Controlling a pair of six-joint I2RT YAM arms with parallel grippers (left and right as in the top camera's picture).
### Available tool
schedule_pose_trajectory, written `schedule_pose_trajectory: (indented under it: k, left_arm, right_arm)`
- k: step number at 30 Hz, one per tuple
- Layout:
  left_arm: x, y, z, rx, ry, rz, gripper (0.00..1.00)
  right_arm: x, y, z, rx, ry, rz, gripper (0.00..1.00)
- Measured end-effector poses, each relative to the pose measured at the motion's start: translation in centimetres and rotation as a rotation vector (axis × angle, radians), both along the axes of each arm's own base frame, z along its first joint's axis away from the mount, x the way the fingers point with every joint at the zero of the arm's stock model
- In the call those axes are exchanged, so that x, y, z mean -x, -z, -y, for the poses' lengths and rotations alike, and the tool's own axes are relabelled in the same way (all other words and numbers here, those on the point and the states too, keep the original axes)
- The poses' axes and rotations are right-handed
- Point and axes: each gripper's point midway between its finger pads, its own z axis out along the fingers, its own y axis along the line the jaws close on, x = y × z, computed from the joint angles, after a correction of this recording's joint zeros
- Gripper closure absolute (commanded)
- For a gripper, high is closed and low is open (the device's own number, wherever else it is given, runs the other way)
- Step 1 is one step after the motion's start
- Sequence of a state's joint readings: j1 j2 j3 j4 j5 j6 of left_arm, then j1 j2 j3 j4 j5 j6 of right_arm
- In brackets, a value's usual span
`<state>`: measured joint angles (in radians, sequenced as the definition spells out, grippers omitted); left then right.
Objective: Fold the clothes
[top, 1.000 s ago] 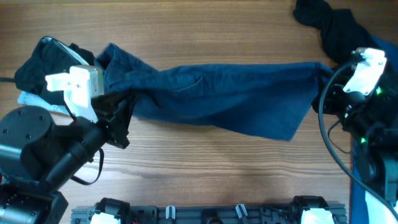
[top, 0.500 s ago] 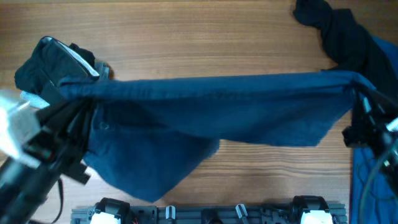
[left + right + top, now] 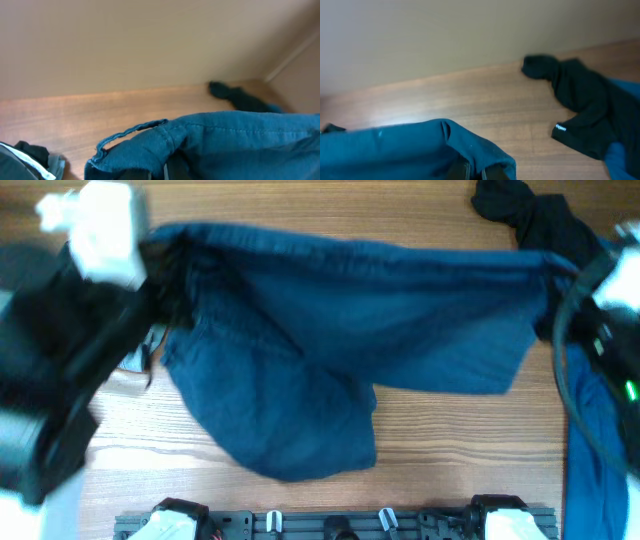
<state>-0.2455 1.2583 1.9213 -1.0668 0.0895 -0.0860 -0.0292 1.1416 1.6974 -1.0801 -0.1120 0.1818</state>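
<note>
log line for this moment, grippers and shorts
left gripper: shut on shorts | right gripper: shut on shorts | shorts: stretched between both grippers, legs hanging | black garment: far right

Left gripper a dark blur, fingertips buried in the shorts, right gripper smeared and cut by the right edge, black garment clipped at the top, blue cloth running off right.

Teal-blue shorts, stretched aloft, draping.
</note>
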Motion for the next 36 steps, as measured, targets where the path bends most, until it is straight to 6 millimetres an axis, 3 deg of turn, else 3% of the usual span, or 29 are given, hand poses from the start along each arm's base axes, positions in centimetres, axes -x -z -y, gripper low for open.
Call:
schedule_pose_trajectory:
  k: [3,5,7,10,14,19,22,25,27,30,34,36]
  left_arm:
    - [-4.8,3.1,0.9,-0.029,-0.013,-0.072,0.96]
    - [-6.2,4.4,1.2,-0.038,-0.013,-0.098,0.96]
    - [-6.5,4.3,1.3,-0.037,-0.013,-0.089,0.96]
    - [-5.2,2.5,1.1,-0.032,-0.006,-0.041,0.96]
    - [-1.1,-2.1,1.1,-0.015,0.028,0.073,0.96]
    - [7.6,-8.5,0.4,0.044,0.095,0.272,0.96]
    - [12.1,-10.6,-0.8,0.072,0.110,0.365,0.96]
    - [13.9,-11.5,-1.8,0.063,0.100,0.418,0.96]
    - [13.5,-11.4,-2.0,0.046,0.083,0.414,0.96]
    - [11.1,-10.2,-1.7,0.005,0.056,0.360,0.96]
    - [4.6,-6.6,0.1,-0.075,0.033,0.214,0.96]
    - [-1.1,-2.7,1.6,-0.129,0.022,0.091,0.96]
  right_arm:
    - [-4.1,2.3,-0.2,0.004,-0.025,-0.053,0.96]
    - [-5.5,2.7,-0.3,0.005,-0.040,-0.046,0.96]
    - [-5.8,2.0,-0.5,0.004,-0.050,-0.014,0.96]
    - [-5.0,0.8,-0.6,0.005,-0.053,0.020,0.96]
    - [-2.1,-2.4,-0.7,0.010,-0.053,0.106,0.96]
    - [4.9,-7.8,-0.9,0.019,-0.052,0.287,0.96]
    - [9.1,-9.8,-1.0,0.024,-0.051,0.372,0.96]
    - [10.7,-10.4,-1.1,0.025,-0.053,0.406,0.96]
    - [10.6,-10.4,-1.2,0.023,-0.058,0.404,0.96]
    - [9.0,-9.6,-1.1,0.020,-0.058,0.360,0.96]
    - [4.2,-7.1,-1.1,0.012,-0.062,0.241,0.96]
    - [-0.4,-4.2,-1.2,-0.001,-0.077,0.132,0.96]
